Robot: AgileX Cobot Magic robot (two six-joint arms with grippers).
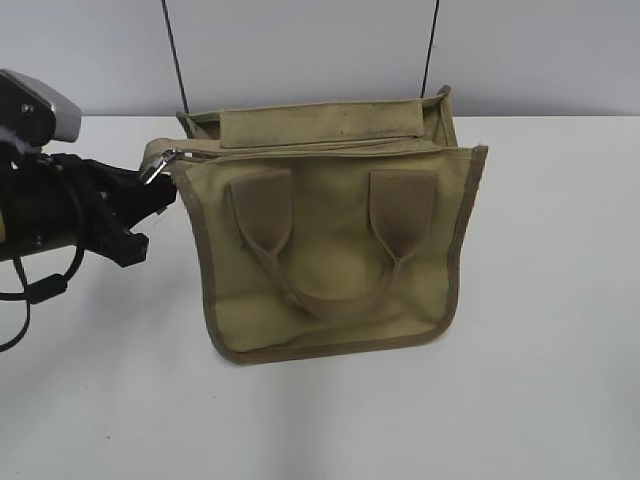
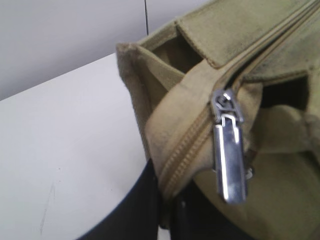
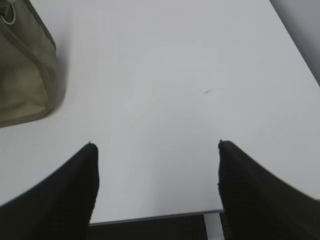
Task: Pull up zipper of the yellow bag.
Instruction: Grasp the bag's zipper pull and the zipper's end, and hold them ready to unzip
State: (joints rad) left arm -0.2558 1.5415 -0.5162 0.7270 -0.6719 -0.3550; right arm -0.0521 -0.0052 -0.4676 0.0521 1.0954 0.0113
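While two thin dark cables [image 1: 176,60] run up the pale wall behind it, the yellow bag [image 1: 330,240] sits mid-desk [image 1: 540,380], a khaki canvas tote with darker brown binding and two wide looped handles [image 1: 325,250]; no writing is legible. Its zipper [image 2: 260,50] runs along the top panel, the silver pull tab [image 2: 229,160] hanging at the bag's left corner, where the left end effector [image 1: 150,195] pinches the fabric. Wide-spread, the right end effector [image 3: 157,175] hovers over bare desk beside the bag, holding nothing.
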